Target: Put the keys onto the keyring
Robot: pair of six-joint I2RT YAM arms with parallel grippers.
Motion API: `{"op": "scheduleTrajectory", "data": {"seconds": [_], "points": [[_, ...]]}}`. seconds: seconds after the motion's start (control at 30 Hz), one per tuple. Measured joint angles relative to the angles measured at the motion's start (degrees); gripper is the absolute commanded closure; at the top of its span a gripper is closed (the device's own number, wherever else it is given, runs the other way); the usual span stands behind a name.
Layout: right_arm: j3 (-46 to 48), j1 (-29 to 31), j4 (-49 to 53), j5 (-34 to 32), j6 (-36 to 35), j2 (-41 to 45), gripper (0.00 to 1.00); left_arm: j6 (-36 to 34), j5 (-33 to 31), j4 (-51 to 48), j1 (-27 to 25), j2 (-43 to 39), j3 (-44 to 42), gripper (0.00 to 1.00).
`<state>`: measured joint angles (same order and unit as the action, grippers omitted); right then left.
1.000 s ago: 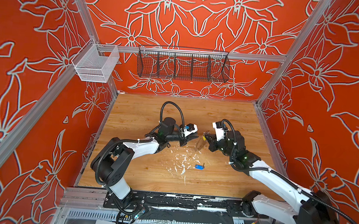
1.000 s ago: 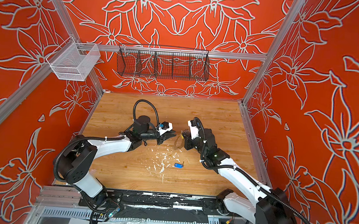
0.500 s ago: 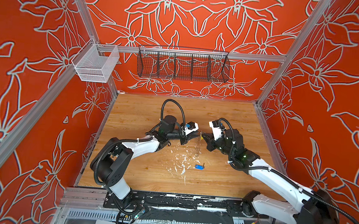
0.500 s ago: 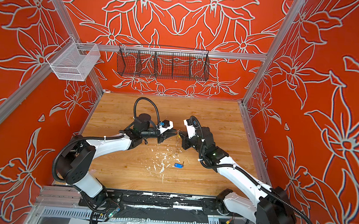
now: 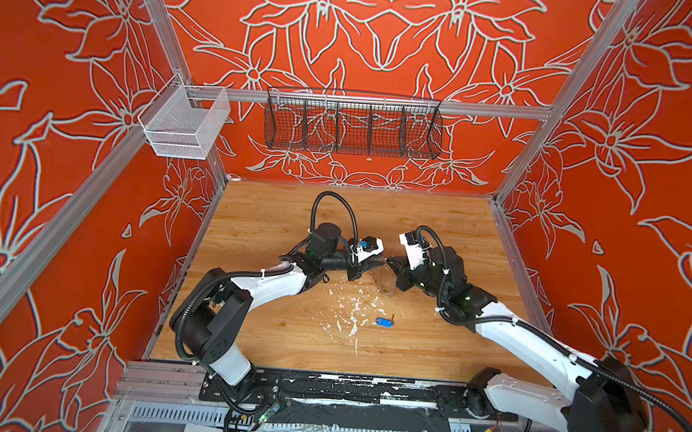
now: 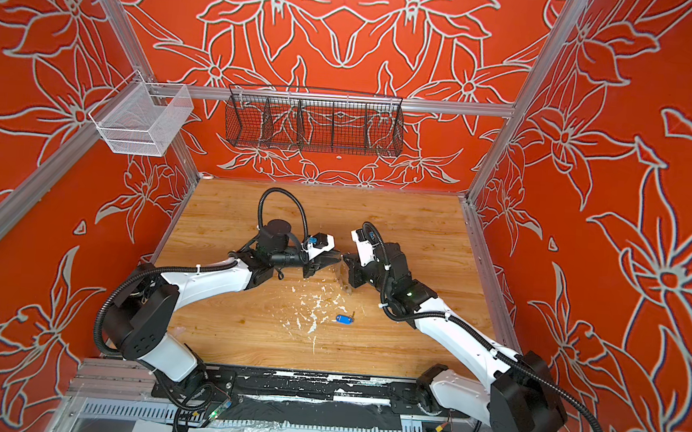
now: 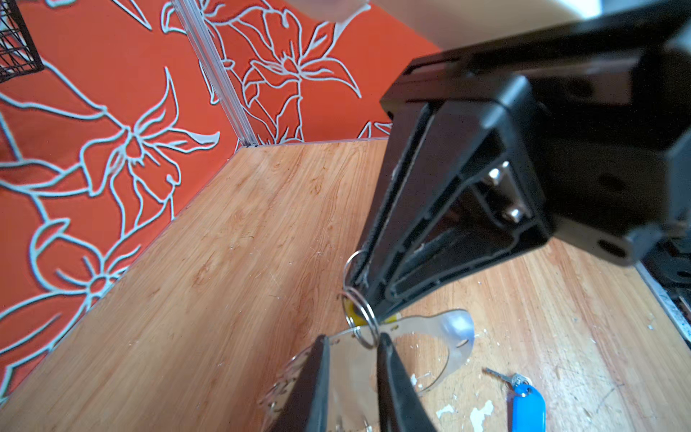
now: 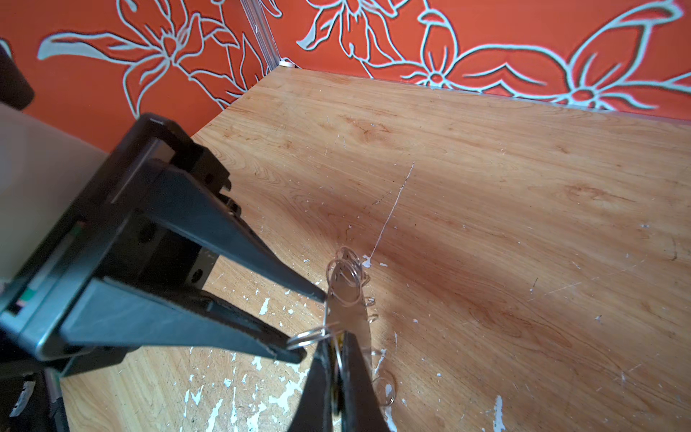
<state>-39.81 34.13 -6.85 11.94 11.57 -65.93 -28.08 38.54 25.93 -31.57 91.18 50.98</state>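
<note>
**Keyring** (image 5: 385, 280) (image 6: 342, 275): a flat, glossy plate standing on edge at the centre of both top views, between the two pincers. The right wrist view shows it edge-on (image 8: 346, 310), with wire loops (image 8: 346, 269) bunched along its rim. The left wrist view shows its broad face and central hole in the lower middle of the frame (image 7: 454, 327).

**Yellow-tagged key** (image 7: 353, 318): only a sliver of yellow shows, against the plate's upper rim, with wire rings crossing in front of it.

**Right gripper** (image 7: 365, 297) (image 8: 338, 348) (image 5: 391, 264): jaws together, pinched on the yellow-tagged key and its wire ring at the plate's rim.

**Left gripper** (image 7: 353, 340) (image 8: 311, 326) (image 5: 379, 265): jaws apart, with wood visible through the gap. One tip touches the plate's face and the other lies beside a wire loop. Whether either tip presses on the plate cannot be told.

**Blue-tagged key** (image 5: 383, 321) (image 6: 344, 318) (image 7: 527, 402): lying flat on the table (image 5: 273, 220), below the centre of both top views, well apart from both pincers.

**White flecks** (image 5: 350, 313): scattered on the wood just left of the blue tag.
</note>
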Motion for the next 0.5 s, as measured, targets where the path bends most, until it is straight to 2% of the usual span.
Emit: {"op": "scheduleTrajectory", "data": {"seconds": [0.5], "points": [[0.0,1.0,-0.3,-0.1,-0.4,-1.0,1.00,0.1,-0.8,-2.1,0.0,-0.1,0.8,0.76]]}}
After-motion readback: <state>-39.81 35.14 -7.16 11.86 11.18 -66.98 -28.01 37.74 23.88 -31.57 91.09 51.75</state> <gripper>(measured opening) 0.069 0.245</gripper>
